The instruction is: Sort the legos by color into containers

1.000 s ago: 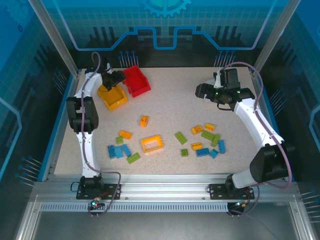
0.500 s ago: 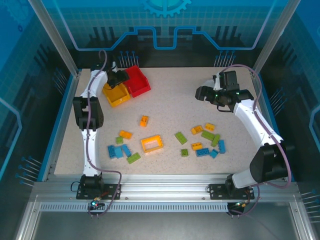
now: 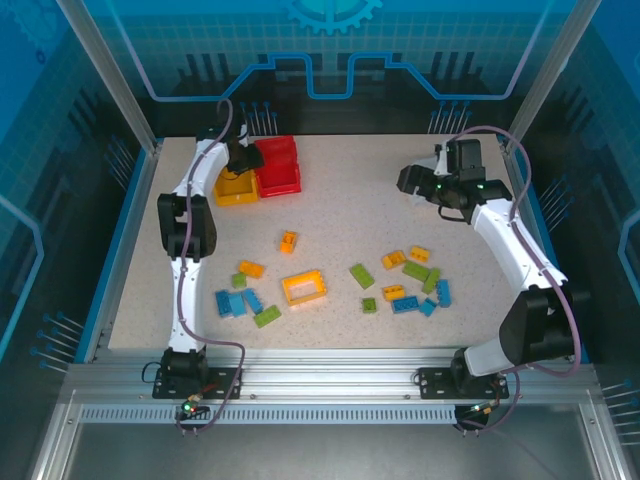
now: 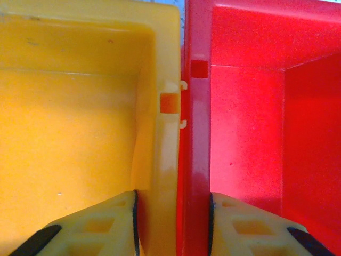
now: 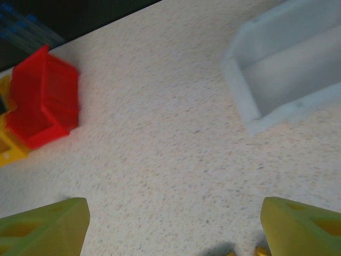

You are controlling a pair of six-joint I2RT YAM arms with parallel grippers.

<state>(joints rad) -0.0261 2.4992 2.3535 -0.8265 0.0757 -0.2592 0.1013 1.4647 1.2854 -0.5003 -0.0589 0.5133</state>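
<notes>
The yellow bin (image 3: 235, 188) and red bin (image 3: 278, 165) stand side by side at the back left. My left gripper (image 3: 247, 160) reaches down between them. In the left wrist view it (image 4: 173, 224) is shut on the touching walls, one finger inside the yellow bin (image 4: 69, 133) and one inside the red bin (image 4: 250, 122). My right gripper (image 3: 412, 182) hovers open at the back right, nothing between its fingers (image 5: 173, 224), with the white bin (image 5: 287, 80) just beyond it. Blue legos (image 3: 238, 301), green legos (image 3: 361, 275) and orange-yellow legos (image 3: 303, 287) lie scattered across the table's front half.
A mixed cluster of bricks (image 3: 415, 280) lies front right, below the right arm. A lone orange brick (image 3: 288, 240) sits mid-table. The red bin (image 5: 45, 101) and a corner of the yellow bin (image 5: 8, 146) also appear at the left of the right wrist view.
My left gripper moved right and its jaws closed on the two bin walls. The yellow bin turned and now sits squared against the red one. My right gripper shifted slightly back.
</notes>
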